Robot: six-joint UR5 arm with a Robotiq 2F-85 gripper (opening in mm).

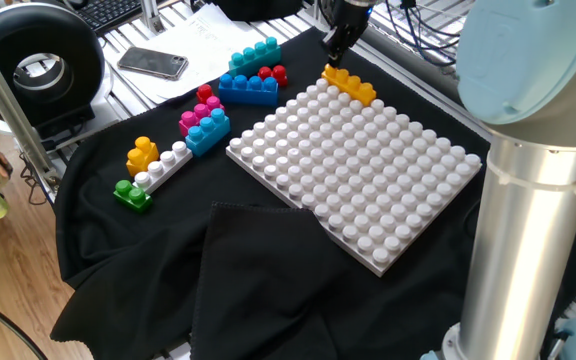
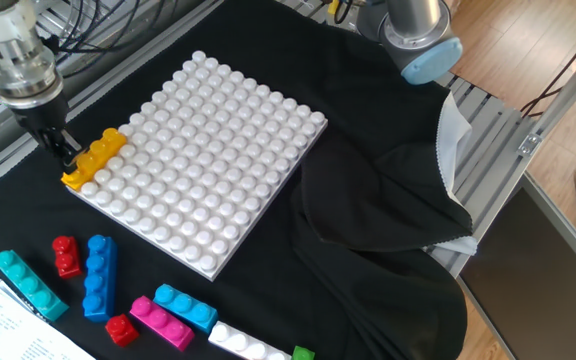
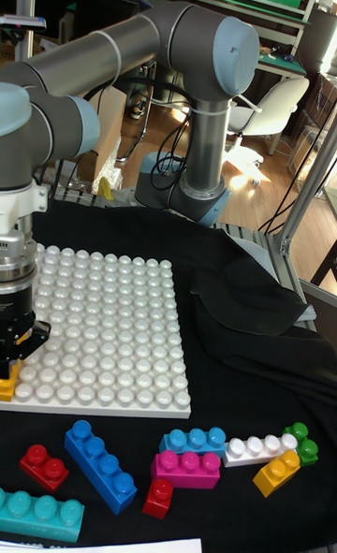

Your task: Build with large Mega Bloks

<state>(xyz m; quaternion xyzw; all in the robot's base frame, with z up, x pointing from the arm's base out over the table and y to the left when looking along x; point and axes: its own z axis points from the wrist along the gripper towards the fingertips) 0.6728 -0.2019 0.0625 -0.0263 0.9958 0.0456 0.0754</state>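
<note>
A black cloth (image 2: pixel 388 240) covers the table, and a big white studded plate (image 2: pixel 198 160) lies on it. The gripper (image 2: pixel 65 158) hangs over one corner of the plate. Its fingers (image 1: pixel 334 44) are close together, and I cannot tell if they grip anything. The yellow brick (image 2: pixel 94 157) sits on the plate's edge, right beside the fingertips and maybe touching them. Well away from the fingers, on the cloth, lie the other bricks: a teal brick (image 2: pixel 30 285), a long blue brick (image 2: pixel 98 276), a pink brick (image 2: pixel 163 321) and a white brick (image 3: pixel 256 446). A small red brick lies between them and the fingers.
</note>
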